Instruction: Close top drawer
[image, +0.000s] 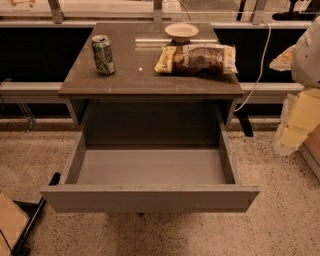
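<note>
The top drawer (150, 198) of the grey cabinet (125, 82) stands pulled far out toward the camera. Its wide, plain front panel has no handle and is nearly as wide as the tabletop. The inside of the drawer is grey and empty. My gripper is open and in view. It shows with a white rounded part of the arm (307, 55) at the right edge, level with the tabletop and apart from the drawer.
On the tabletop stand a green can (103, 54), a chip bag (196, 59) and a white bowl (181, 31). A white cable (260, 65) hangs at the cabinet's right. The pale yellow fingers of my gripper are at the right edge, and a black frame (32, 220) at the lower left on speckled floor.
</note>
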